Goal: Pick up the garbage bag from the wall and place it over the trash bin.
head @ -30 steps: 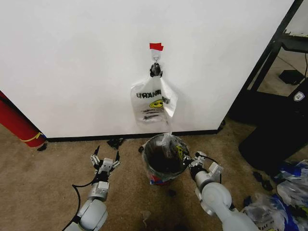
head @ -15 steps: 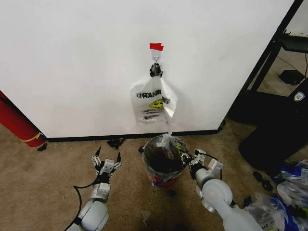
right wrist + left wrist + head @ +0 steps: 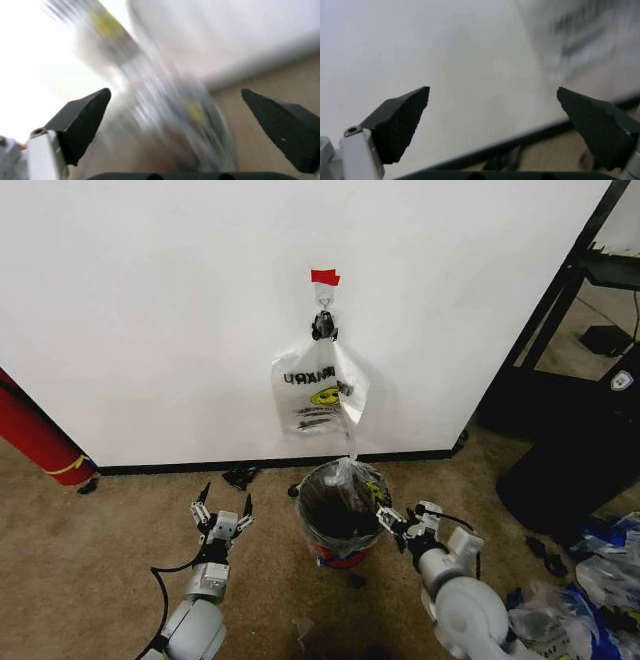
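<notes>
With a garbage bag lining the trash bin at lower centre, both released end effectors, left and right, should withdraw without snagging plastic.

A thin translucent-white plastic bag is hanging on the plain white wall, showing black block lettering that is reading mirror-reversed, with only part of it legible, roughly "THANK", above a yellow smiley face. Nothing else is reading clearly.
</notes>
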